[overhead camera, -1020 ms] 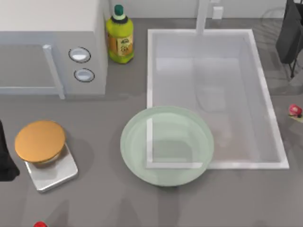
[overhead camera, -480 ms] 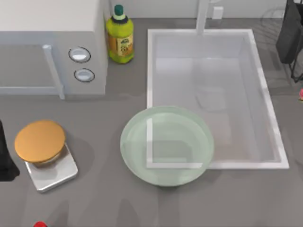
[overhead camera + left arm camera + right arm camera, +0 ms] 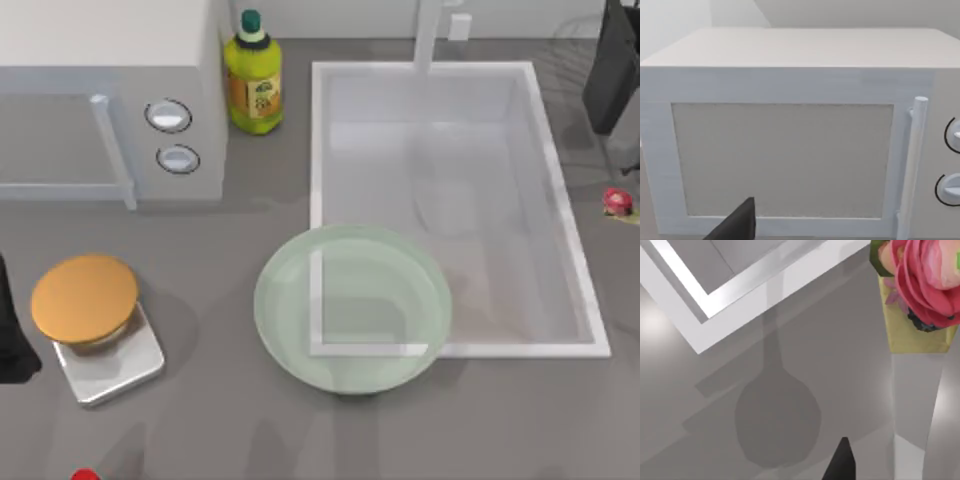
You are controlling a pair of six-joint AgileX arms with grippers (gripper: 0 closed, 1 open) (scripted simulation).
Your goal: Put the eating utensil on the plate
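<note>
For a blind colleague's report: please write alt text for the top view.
A pale green glass plate sits mid-table, overlapping the corner of a white sink. A microwave, oil bottle and orange-topped scale lie to the left.

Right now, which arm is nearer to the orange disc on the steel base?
Left. The left arm sits at the table's left edge, just beside the orange disc. The right arm is at the far right, beyond the sink.

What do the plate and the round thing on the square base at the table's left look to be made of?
The plate looks like pale green translucent glass: the sink's white rim shows through it. The orange disc has a matte, opaque face, perhaps plastic or wood; its square base looks like brushed steel, grey with a soft sheen.
</note>
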